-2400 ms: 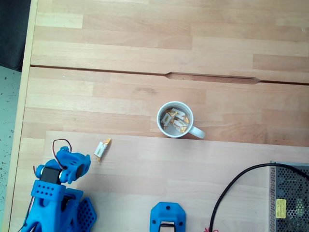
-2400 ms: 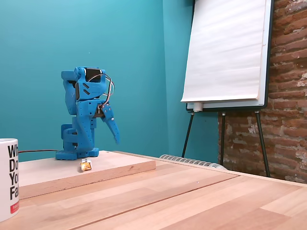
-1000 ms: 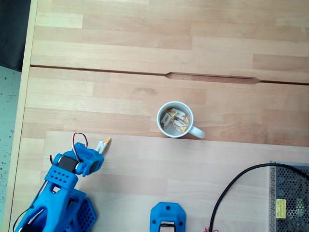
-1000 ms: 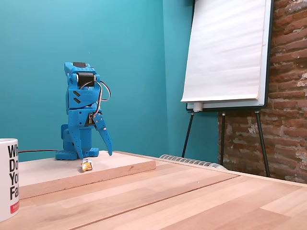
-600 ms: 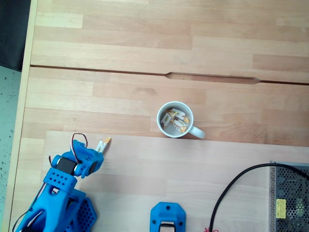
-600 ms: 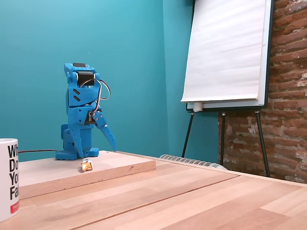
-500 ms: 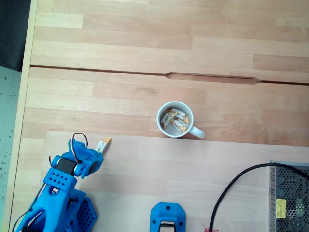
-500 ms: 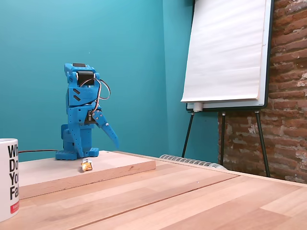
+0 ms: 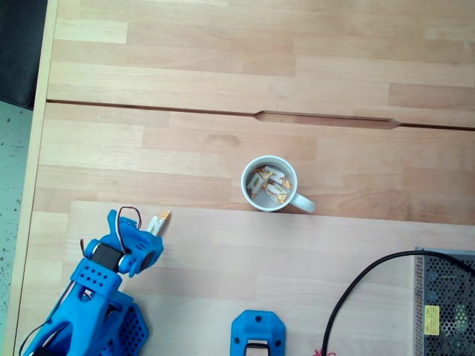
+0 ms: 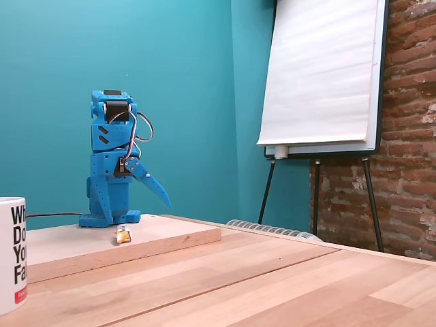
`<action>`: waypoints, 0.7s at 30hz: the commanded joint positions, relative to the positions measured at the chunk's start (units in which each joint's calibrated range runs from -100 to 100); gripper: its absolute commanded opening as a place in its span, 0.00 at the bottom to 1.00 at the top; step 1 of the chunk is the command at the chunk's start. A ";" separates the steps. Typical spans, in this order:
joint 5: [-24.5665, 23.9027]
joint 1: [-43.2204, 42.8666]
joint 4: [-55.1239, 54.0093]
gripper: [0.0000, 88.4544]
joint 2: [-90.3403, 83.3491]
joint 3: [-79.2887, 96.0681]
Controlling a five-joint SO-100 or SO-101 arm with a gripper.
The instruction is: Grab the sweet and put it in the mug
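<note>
One sweet (image 9: 159, 221), white with orange ends, lies on the raised wooden board (image 9: 223, 259) left of the mug; in the side fixed view the sweet (image 10: 122, 236) rests near the board's front edge. The white mug (image 9: 249, 194) stands mid-table in the top-down fixed view, handle to the lower right, with several sweets inside. The mug (image 10: 9, 255) shows lettering at the side view's left edge. My blue gripper (image 9: 145, 239) hovers just lower left of the loose sweet. From the side, the gripper (image 10: 139, 208) is open above the sweet, one finger (image 10: 153, 187) swung out to the right.
A blue printed part (image 9: 257, 336) sits at the bottom edge. A black cable (image 9: 356, 289) and a metal mesh box (image 9: 445, 304) fill the lower right. The table's left edge (image 9: 33, 185) runs close to the arm. A flip chart easel (image 10: 320, 75) stands behind.
Since a second ago, the outer finger has swung up and out to the right, widening the jaws above the sweet. The wrist has shifted slightly. Sweet and mug have not moved.
</note>
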 commanded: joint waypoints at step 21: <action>5.62 6.74 -0.94 0.53 0.86 -2.14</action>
